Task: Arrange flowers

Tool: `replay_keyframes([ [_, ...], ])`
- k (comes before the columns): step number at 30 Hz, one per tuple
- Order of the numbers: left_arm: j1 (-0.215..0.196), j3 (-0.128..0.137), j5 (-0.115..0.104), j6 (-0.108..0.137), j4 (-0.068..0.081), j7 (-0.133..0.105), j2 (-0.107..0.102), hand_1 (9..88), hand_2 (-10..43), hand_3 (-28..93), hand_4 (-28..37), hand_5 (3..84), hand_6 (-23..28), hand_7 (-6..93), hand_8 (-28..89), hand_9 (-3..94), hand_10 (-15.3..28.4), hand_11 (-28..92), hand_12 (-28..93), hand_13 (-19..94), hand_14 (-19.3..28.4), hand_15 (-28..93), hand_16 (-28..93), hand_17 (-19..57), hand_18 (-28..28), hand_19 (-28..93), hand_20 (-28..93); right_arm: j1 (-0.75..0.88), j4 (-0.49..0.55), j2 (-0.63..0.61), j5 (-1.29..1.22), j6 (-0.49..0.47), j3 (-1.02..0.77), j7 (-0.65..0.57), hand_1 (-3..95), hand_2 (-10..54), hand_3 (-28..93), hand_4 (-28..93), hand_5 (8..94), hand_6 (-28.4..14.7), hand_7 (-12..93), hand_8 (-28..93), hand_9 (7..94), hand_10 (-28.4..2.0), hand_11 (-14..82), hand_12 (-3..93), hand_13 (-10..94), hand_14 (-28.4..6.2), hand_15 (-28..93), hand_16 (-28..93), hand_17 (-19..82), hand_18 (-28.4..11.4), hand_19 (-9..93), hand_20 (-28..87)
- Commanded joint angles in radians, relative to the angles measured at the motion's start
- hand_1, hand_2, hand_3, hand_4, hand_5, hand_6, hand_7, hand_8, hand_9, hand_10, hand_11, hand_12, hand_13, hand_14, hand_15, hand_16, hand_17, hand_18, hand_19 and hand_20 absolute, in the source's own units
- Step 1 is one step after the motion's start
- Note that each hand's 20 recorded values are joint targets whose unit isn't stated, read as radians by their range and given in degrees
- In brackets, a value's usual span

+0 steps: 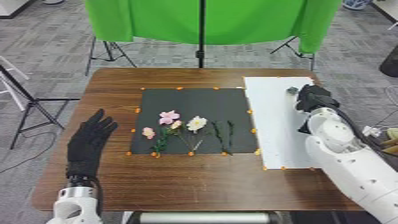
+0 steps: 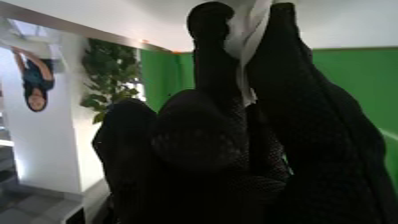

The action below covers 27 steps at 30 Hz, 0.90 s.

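While the left robot hand [image 1: 86,137] stretches flat, the right [image 1: 314,97] pinches a whitish strip [image 2: 250,37].

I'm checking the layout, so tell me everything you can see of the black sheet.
The black sheet is squarish, matt and flat, like paper or card. It lies on the table, left of the white sheet, with orange dots along its edges. Pink flowers, a white flower and green stems rest mostly on its near half.
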State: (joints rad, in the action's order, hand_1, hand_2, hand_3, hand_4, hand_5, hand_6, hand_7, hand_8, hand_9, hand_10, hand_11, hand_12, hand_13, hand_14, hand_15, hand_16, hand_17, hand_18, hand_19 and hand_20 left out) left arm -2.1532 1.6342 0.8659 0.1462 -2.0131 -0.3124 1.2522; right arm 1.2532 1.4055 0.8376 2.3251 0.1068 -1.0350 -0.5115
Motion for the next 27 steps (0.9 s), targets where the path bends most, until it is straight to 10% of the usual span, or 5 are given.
replay_keyframes([
  [1, -0.034, -0.011, 0.001, 0.014, 0.000, 0.007, 0.014, 19.9, -0.3, 72, -28.2, 41.2, 4.4, 9.7, -6, 41.1, 12.5, 17, 11, 31, 17.2, 28, -2, 3.0, 13.2, 11, 20, 0.070, 0.215, -0.047, 0.063, 0.037, -0.078, 0.016, 65.6, -9.5, 54, -21, 83.8, 0.4, 21, 8, 93.7, -7.3, 16.3, 40.2, 93, -1.1, 61, 33, 69, -10.2, 93, 55],
  [10, -0.023, -0.015, 0.001, 0.005, 0.003, 0.013, 0.012, 20.0, 0.0, 72, -28.2, 41.2, 4.4, 9.6, -6, 41.0, 12.6, 17, 11, 31, 17.3, 28, -2, 3.0, 13.2, 11, 20, -0.030, 0.424, -0.018, -0.082, -0.018, 0.105, 0.147, 64.5, -9.5, 55, -20, 83.2, 0.3, 21, 10, 93.7, -7.2, 14.7, 41.0, 93, -0.8, 60, 35, 69, -9.7, 93, 54],
  [27, -0.019, -0.023, 0.001, -0.003, 0.008, 0.022, 0.011, 19.9, -0.2, 72, -28.1, 41.2, 4.4, 9.6, -6, 41.1, 12.6, 17, 11, 31, 17.3, 28, -2, 3.0, 13.2, 11, 20, -0.168, 0.267, 0.107, -0.161, -0.138, 0.338, 0.182, 62.1, -9.5, 56, -19, 81.8, 0.7, 21, 9, 93.5, -7.9, 12.4, 42.2, 92, -0.9, 60, 35, 68, -9.8, 93, 55],
])
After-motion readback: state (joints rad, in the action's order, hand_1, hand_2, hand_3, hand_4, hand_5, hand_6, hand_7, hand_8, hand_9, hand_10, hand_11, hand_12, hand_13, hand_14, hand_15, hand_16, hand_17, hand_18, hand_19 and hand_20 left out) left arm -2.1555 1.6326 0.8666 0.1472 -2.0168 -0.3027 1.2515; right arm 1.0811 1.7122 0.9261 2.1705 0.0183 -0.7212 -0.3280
